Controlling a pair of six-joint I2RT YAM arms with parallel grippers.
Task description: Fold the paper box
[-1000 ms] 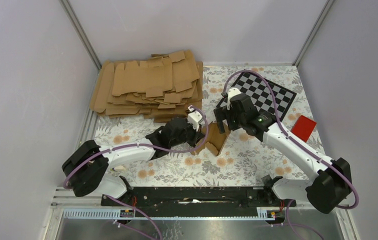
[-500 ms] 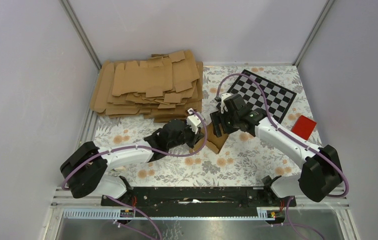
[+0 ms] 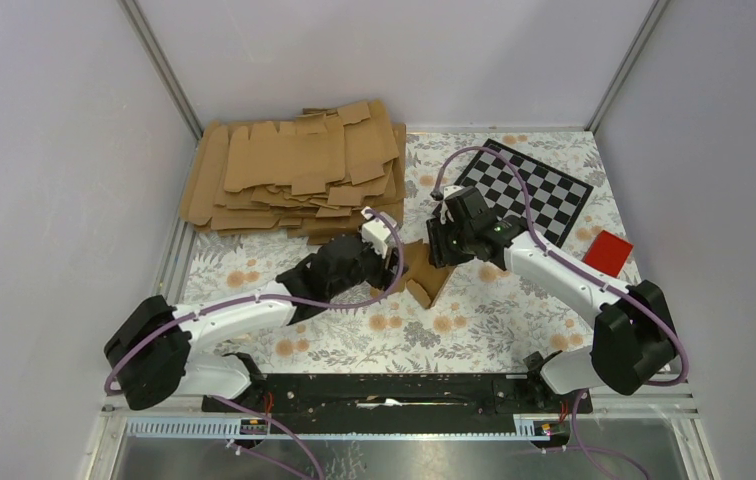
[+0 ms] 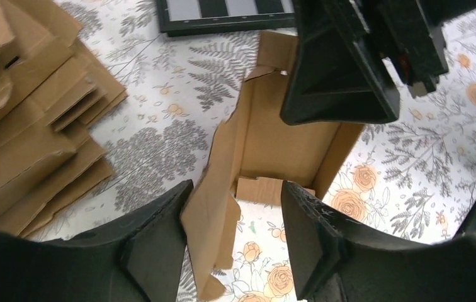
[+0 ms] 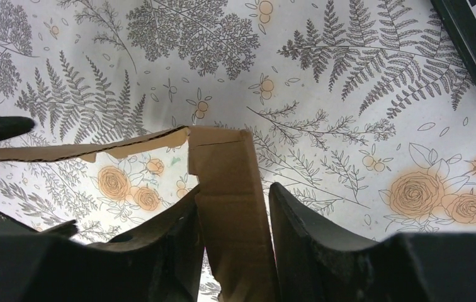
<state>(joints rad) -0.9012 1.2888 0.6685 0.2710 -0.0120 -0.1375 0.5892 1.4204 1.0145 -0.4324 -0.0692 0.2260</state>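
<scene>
Squaring up the box, open-topped and only half formed, near the middle of the desk, just in front of the blank pile and close to the near-left corner of the checkerboard. Straddles one ragged side wall with the left gripper, released, fingers spread with desk showing in the gap, so grasps nothing. Brackets a narrow panel on the opposite side with the right gripper, cardboard filling nearly all the space between the fingers. Cannot tell whether clenched on it or merely standing around it.

Reads as passing the hold to the right side so as to free the left for folding. To do it well:

- Seat the right fingers square across the panel and deep enough to bite near the crease, not on the jagged edge.
- Confirm a firm pinch before drawing the left clear of the wall.
- Push the loose flap inward along its score with the left, using the desk as backing.
- Avoid twisting, or risk buckling the thin walls.
- Stay off the pile.
</scene>
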